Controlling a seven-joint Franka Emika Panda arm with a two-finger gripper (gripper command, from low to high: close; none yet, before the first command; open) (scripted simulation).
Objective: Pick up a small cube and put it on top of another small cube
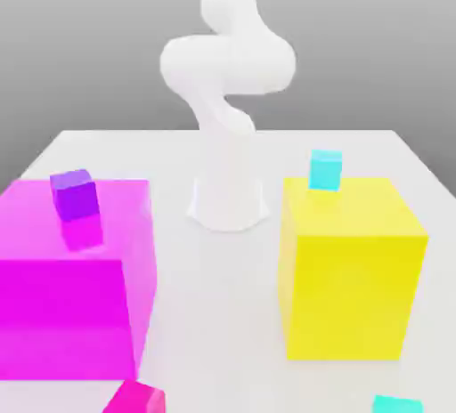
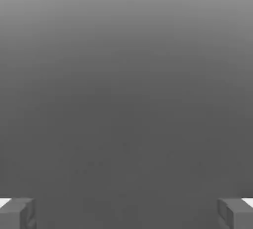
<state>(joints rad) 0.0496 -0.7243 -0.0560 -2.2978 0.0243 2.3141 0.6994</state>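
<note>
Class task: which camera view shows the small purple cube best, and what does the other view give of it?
The exterior view: the small purple cube sits in plain sight on top of the big magenta block. The hand view gives only the fingertips of the open gripper against grey.

A glossy white robot arm [image 1: 227, 64] rises from a pale grey-white table [image 1: 374, 149]. Big translucent magenta block [image 1: 76, 287] — a small purple cube [image 1: 74, 194] on it; big yellow block [image 1: 349, 264], small cyan cube [image 1: 326, 170]. A small magenta-pink cube [image 1: 135, 399] — and, seemingly, another cyan cube [image 1: 397, 404].
</note>
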